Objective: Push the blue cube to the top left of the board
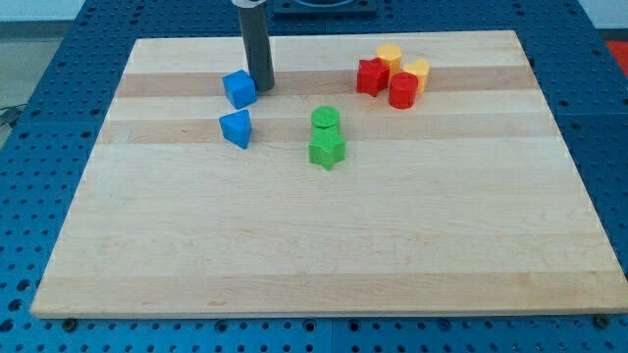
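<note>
The blue cube sits on the wooden board, left of centre near the view's top. My tip rests on the board right against the cube's right side. The rod rises straight up from there and leaves the view at the top edge. A second blue block, wedge-like in shape, lies just below the cube, a small gap apart from it.
A green cylinder and a green star-like block stand together near the middle. At the top right cluster a red star-like block, a red cylinder and two yellow blocks.
</note>
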Tool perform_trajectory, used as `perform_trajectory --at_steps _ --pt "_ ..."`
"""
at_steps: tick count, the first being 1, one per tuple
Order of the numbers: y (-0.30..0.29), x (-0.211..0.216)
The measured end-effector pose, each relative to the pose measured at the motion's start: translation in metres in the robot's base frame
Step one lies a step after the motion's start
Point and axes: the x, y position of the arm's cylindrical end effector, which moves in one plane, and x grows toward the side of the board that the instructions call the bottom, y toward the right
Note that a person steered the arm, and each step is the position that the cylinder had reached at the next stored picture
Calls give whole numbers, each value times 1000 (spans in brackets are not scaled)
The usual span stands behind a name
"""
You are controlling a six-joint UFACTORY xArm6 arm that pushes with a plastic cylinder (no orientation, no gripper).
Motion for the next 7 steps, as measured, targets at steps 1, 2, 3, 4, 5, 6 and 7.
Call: perform_trajectory --at_steps 1,2,3,4,5,6,7 --pt "25 12" --pt "40 25" --pt "22 25" --pt "22 25" --pt "22 25" --pt "-29 -1" --pt "-61 -22"
